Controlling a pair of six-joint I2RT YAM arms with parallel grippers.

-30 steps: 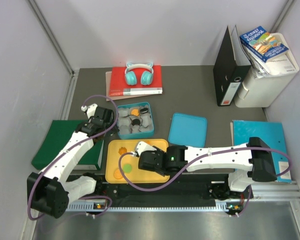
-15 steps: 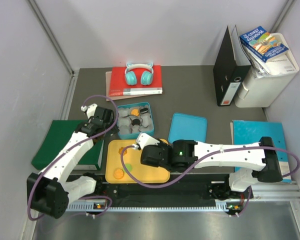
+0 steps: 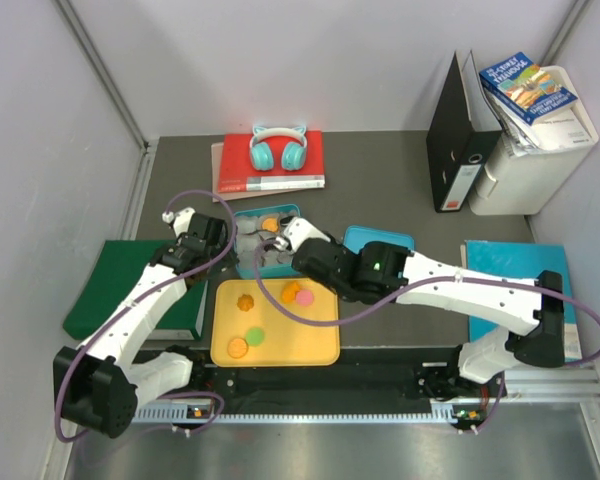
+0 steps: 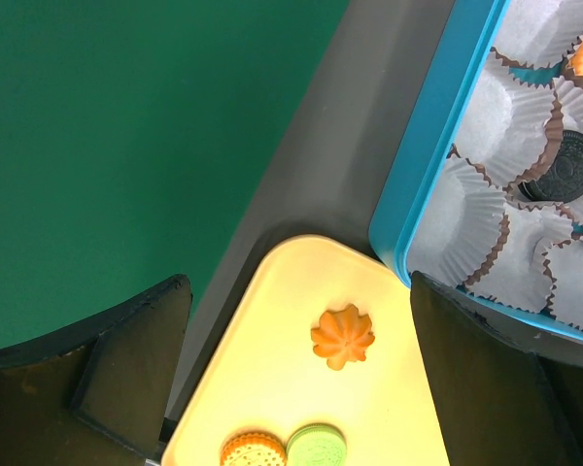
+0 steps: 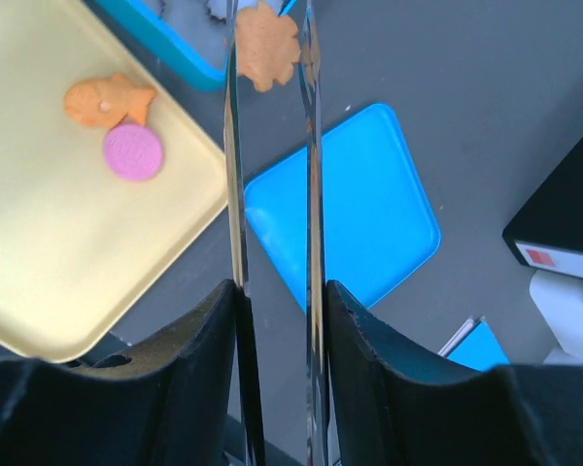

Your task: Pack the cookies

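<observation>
**Right hand holds a cookie above the box**

The right hand (image 3: 280, 235) is narrowed on a scalloped orange cookie (image 5: 267, 44). It pinches the cookie by its rim, so the flat face looks back at the wrist camera. Seen from above, this hand hangs over the right part of the blue box (image 4: 428, 146). The paper cups (image 4: 486, 209) in the box hold a black cookie (image 4: 569, 167) and at least one orange one.

In the right wrist view the box corner shows just left of the fingertips. The drop spot therefore seems to lie a little further in toward the box's middle and below. I cannot tell which cup sits straight under the cookie.

Five more cookies lie on the yellow tray (image 3: 305, 340), on the near side of the box:
- a second scalloped orange one (image 4: 342, 336)
- a fish-shaped orange one (image 5: 107, 100)
- a pink one (image 5: 132, 151) touching the fish-shaped one
- a green one (image 4: 317, 449)
- a round orange one (image 4: 251, 449)

The left hand (image 4: 299, 291) is spread wide and holds nothing. It hovers over the tray's far left corner beside the box, so it is the nearer hand to the scalloped cookie there. The blue lid (image 3: 378, 258) lies on the grey surface (image 3: 380, 180), right of the box.
</observation>
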